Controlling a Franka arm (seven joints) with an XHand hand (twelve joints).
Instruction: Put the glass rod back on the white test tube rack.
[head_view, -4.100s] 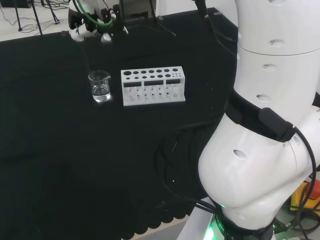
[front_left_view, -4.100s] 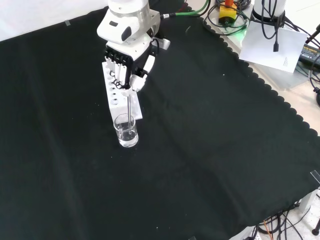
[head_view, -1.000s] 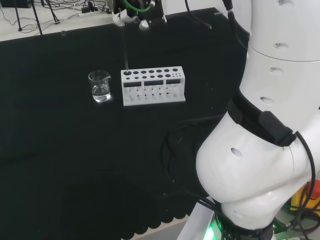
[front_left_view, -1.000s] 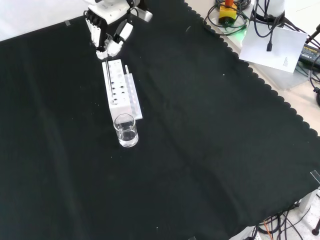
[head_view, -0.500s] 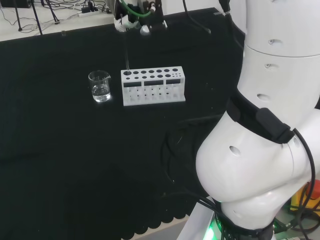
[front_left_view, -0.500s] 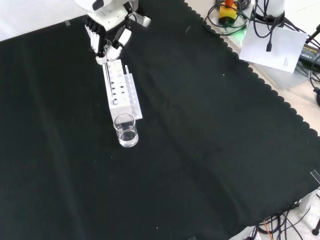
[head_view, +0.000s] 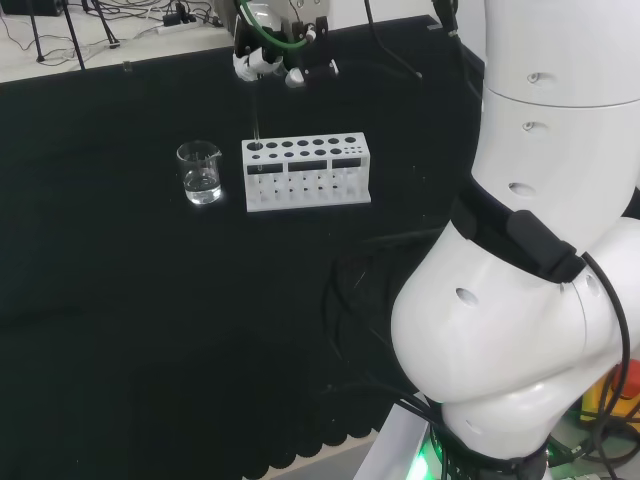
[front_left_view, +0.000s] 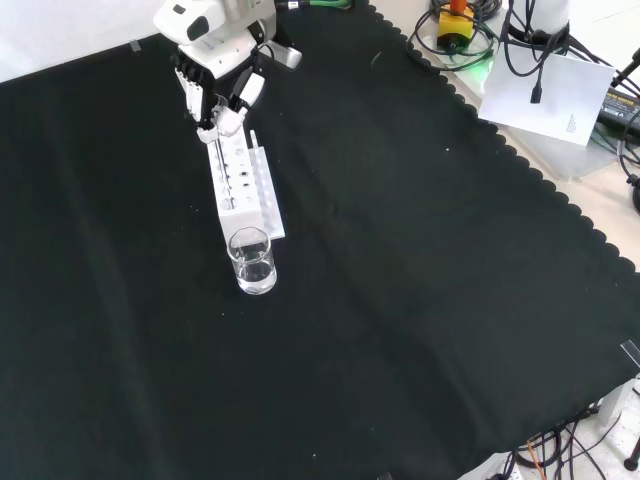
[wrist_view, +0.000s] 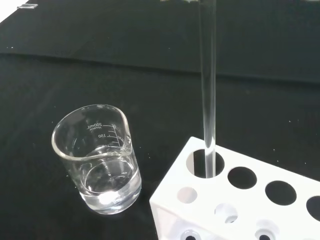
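Up at the far end of the bench, the black and white robot hand (front_left_view: 215, 85) has its fingers (front_left_view: 190, 97) and thumb curled round the top of the thin clear glass rod (wrist_view: 207, 85) — a pinch near its upper end, with the rest of the rod hanging straight down below the palm. In the head view the hand (head_view: 268, 52) sits above the left end of the white plastic test tube rack (head_view: 306, 172), and the rod (head_view: 256, 115) runs down from it as a faint pale line to the corner hole.

The wrist view shows it best: the rod stands upright with its lower end already inside the rack's (wrist_view: 240, 200) end hole, the one nearest the small clear glass beaker (wrist_view: 99, 160), which stands just beside the rack and holds a little clear liquid.

As for handling, I judge the rod light, stiff and brittle — it will not bend, so any sideways push against the rim of the hole could snap it or tip the rack. Smooth glass is slippery as well, perhaps wet at the lower end. Holding it high keeps the hand clear of the rack, and a straight, slow descent before letting go looks the safe course.
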